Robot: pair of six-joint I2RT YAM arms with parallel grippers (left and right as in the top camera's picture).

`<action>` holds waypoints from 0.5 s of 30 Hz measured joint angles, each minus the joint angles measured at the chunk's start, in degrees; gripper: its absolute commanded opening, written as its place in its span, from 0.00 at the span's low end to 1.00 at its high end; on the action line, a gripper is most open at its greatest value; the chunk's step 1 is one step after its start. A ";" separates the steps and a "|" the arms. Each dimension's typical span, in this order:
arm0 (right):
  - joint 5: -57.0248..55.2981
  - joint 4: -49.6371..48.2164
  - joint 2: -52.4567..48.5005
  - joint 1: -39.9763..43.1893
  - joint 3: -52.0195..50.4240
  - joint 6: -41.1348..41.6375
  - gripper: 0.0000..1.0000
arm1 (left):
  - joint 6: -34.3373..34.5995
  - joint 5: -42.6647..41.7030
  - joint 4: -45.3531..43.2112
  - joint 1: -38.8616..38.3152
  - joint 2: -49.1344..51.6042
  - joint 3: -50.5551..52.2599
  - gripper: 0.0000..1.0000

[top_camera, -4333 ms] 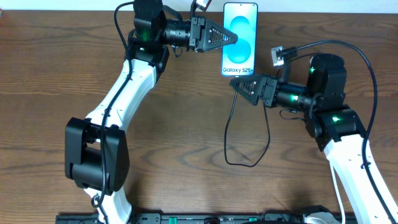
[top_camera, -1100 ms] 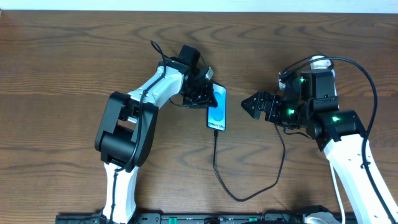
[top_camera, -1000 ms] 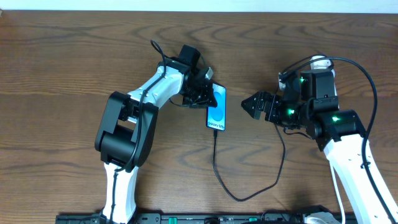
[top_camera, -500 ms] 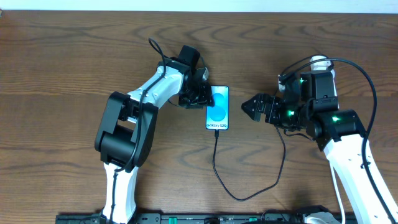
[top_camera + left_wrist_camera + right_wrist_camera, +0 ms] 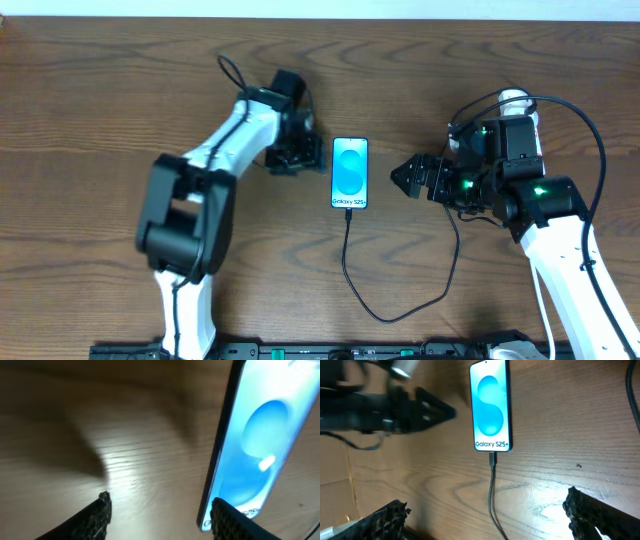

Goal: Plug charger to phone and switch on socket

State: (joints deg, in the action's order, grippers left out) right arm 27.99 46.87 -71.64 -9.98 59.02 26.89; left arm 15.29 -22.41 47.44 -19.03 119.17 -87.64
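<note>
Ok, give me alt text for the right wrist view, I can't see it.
The phone lies flat on the wooden table, screen lit, with the charger plugged into its near end. The left hand, blurred, points at the phone's side without touching it.

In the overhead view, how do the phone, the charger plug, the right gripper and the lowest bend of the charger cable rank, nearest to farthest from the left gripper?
From the left gripper:
1. phone, just beside it.
2. charger plug, at the phone's lower end.
3. right gripper, on the phone's other side.
4. lowest bend of the charger cable, toward the table's near edge.
</note>
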 measured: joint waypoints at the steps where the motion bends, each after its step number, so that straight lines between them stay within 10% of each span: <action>1: 0.00 0.02 0.00 0.00 0.00 -0.44 0.99 | -0.20 1.25 0.15 0.52 -1.97 0.00 0.93; 15: -1.88 12.35 -4.96 1.22 7.19 -3.80 0.99 | -0.13 26.91 -1.62 3.15 -28.61 -1.44 0.94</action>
State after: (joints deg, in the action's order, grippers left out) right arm 26.11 59.22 -76.60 -8.75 66.22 23.09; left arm 15.16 4.49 45.82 -15.88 90.56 -89.08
